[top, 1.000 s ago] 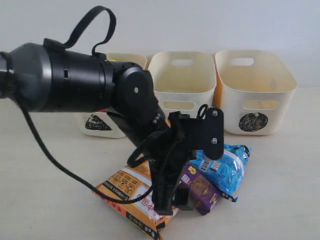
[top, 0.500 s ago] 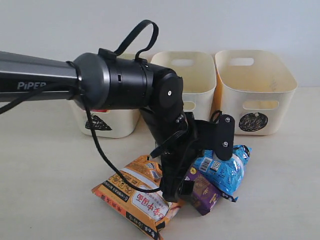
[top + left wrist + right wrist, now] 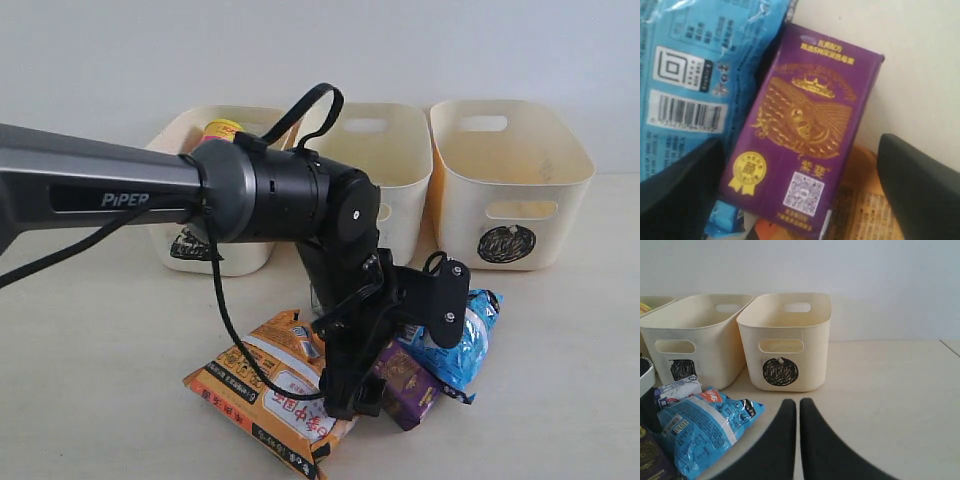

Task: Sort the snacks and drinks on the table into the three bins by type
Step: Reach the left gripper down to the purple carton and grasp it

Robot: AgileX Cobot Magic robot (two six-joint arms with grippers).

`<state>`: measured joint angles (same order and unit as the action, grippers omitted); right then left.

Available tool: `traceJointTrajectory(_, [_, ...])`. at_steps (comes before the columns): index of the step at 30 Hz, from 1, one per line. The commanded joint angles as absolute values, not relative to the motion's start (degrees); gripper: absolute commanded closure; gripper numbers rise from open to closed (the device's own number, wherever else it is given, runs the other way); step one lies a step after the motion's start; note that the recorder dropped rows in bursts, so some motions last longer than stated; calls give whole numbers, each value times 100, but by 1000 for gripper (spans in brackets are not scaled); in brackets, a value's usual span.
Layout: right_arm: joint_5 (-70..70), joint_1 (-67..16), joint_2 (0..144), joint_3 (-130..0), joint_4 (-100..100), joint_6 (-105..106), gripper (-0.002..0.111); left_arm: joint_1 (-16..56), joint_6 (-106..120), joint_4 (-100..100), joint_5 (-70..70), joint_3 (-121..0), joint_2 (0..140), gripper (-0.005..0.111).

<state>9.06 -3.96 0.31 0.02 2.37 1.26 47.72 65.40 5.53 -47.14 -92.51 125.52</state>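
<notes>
Purple drink carton [image 3: 405, 382] lies lower centre of my exterior frame, between the orange bag [image 3: 262, 385] and the blue bag [image 3: 455, 345]. I've got the left gripper [image 3: 799, 170] straddling it, jaws wide. Right gripper [image 3: 799, 432] is pinched closed.

Wall [image 3: 500, 45]: plain, pale grey-white
Table [image 3: 90, 350]: flat, pale beige, faint wood grain
Light: soft, even, shadows faint

Middle bin [image 3: 400, 150] front — behind left arm [image 3: 270, 195]

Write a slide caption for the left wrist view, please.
Open left pincer poised astride the purple drink carton, beside a blue bag and an orange bag.
</notes>
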Motion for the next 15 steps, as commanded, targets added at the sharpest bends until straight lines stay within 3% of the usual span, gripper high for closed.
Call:
traceJointTrajectory(1, [887, -397, 0, 0, 231, 139, 108, 4800, 6573, 516, -4609, -9324, 12675, 32])
traceJointTrajectory(6, [887, -397, 0, 0, 231, 139, 108, 4800, 6573, 516, -4545, -9336, 12715, 44])
traceJointTrajectory(14, [887, -397, 0, 0, 231, 139, 108, 4800, 6609, 448, -4545, -9336, 12550, 103])
traceJointTrajectory(15, [887, -397, 0, 0, 231, 139, 108, 4800, 6619, 447, -4557, -9336, 12490, 103])
